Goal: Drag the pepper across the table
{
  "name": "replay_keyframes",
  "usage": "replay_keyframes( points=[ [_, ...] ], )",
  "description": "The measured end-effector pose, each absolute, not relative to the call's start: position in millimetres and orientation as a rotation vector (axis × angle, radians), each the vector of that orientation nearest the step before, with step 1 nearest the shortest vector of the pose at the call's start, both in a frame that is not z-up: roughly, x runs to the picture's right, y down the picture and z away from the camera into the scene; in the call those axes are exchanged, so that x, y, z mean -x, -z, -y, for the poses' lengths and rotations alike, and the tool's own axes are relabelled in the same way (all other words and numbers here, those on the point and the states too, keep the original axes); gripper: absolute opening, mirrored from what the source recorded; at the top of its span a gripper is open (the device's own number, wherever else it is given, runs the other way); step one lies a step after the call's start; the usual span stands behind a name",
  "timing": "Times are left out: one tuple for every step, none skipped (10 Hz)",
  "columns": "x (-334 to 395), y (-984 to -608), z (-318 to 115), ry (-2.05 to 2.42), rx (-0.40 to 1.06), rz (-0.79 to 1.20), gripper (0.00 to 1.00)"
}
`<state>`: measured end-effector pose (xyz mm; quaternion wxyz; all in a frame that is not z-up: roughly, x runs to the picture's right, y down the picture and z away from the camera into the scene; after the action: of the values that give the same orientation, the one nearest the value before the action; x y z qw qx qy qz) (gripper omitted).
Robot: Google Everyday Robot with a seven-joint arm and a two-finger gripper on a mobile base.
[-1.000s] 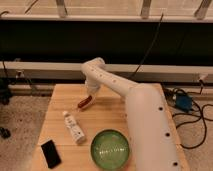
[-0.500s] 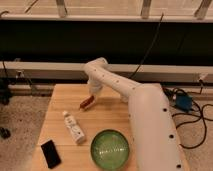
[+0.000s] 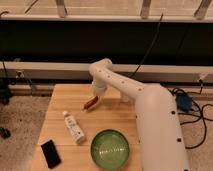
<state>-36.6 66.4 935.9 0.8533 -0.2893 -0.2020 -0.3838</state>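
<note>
The pepper (image 3: 90,103) is small, slim and red-orange. It lies on the light wooden table (image 3: 115,112) in its far middle part, with a thin pale stem pointing to the lower left. My gripper (image 3: 97,96) hangs from the white arm and reaches down onto the pepper's upper right end. The arm does not hide where the gripper meets the pepper.
A white tube-shaped bottle (image 3: 73,127) lies in front of the pepper to the left. A green bowl (image 3: 109,148) stands at the front centre and a black phone (image 3: 50,153) at the front left. A dark wall with cables stands beyond the table's far edge.
The gripper and the pepper have shifted slightly right and toward the front of the table. The bottle, bowl and phone have not moved.
</note>
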Motion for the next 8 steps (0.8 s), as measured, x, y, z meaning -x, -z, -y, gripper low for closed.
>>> replay_keyframes(
  points=[
    [33.9,-935.7,-67.9,0.806,0.610,0.424,0.00],
    [26.1,-933.5,-68.8,0.801,0.609,0.422,0.00],
    [13.7,-931.5,-70.1,0.796,0.610,0.418,0.00],
    [7.9,-930.2,-71.5,0.796,0.611,0.417,0.00],
    [9.7,-928.2,-73.4,0.801,0.609,0.418,0.00],
    [11.4,-927.7,-74.2,0.801,0.610,0.417,0.00],
    [14.1,-926.7,-74.6,0.800,0.608,0.417,0.00],
    [6.9,-925.9,-75.1,0.793,0.609,0.413,0.00]
  ],
)
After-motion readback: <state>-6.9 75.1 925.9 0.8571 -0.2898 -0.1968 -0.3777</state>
